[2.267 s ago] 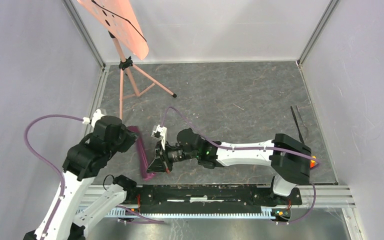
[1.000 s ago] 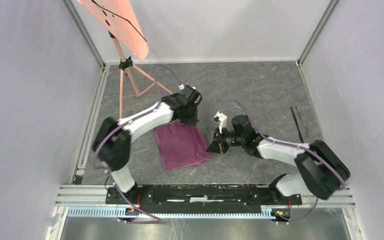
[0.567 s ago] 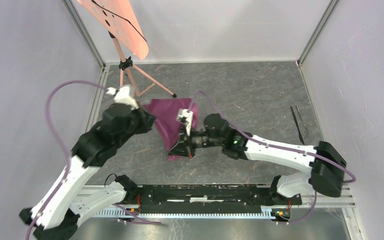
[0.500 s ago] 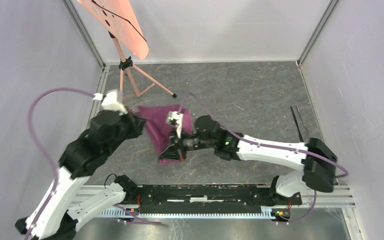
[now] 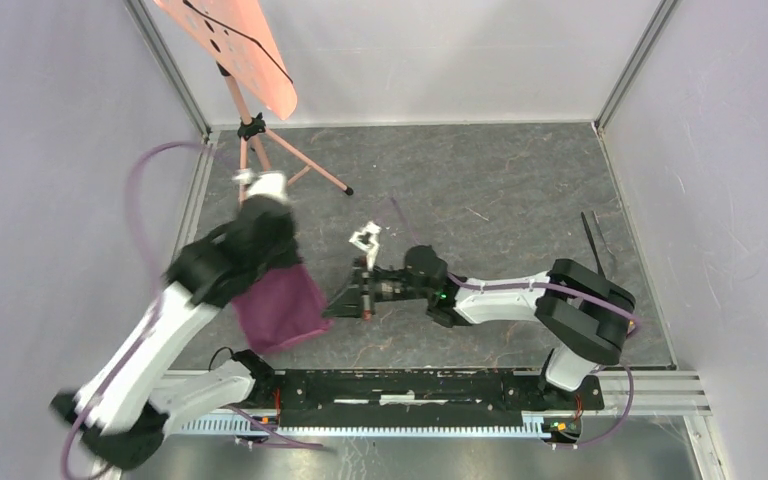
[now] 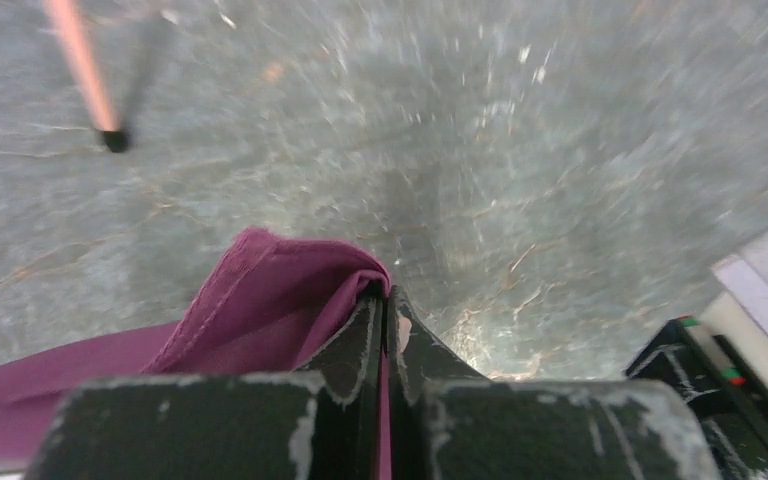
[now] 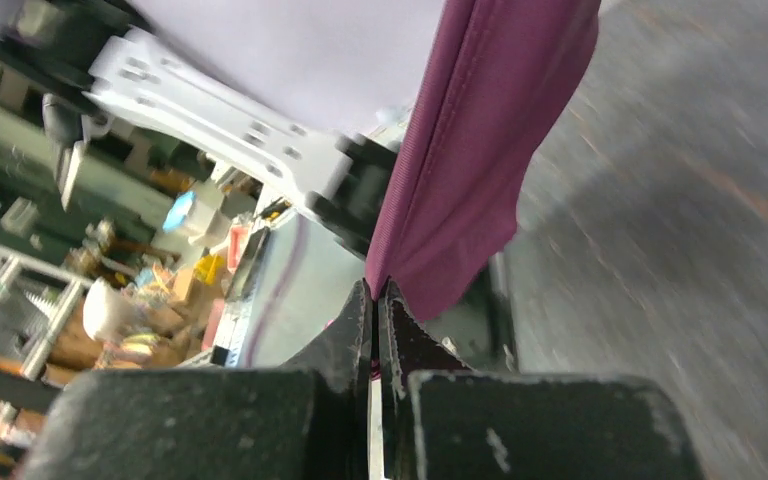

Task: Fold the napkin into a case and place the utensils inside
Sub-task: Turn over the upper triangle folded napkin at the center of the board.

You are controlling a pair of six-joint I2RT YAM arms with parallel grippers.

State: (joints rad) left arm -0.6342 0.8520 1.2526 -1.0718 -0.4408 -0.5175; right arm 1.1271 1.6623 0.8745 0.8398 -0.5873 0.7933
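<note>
The plum napkin (image 5: 278, 308) hangs as a loose sheet above the table's front left, stretched between both grippers; no case shape shows. My left gripper (image 6: 385, 297) is shut on one folded edge of the napkin (image 6: 250, 320); from above it is blurred, at the cloth's upper edge (image 5: 290, 270). My right gripper (image 5: 332, 309) is shut on the cloth's right corner, and the napkin (image 7: 480, 150) rises from its fingertips (image 7: 375, 290). The utensils (image 5: 592, 245), thin and dark, lie by the right wall, far from both grippers.
A pink tripod stand (image 5: 260, 150) with an orange board stands at the back left; one foot (image 6: 112, 138) shows in the left wrist view. Grey walls close three sides. The metal rail (image 5: 410, 385) runs along the front edge. A small orange thing (image 5: 625, 327) lies by the right arm's base.
Both arms have swung the held napkin from the table's middle towards the front left. The left arm is blurred from motion. Both grips have stayed shut.
</note>
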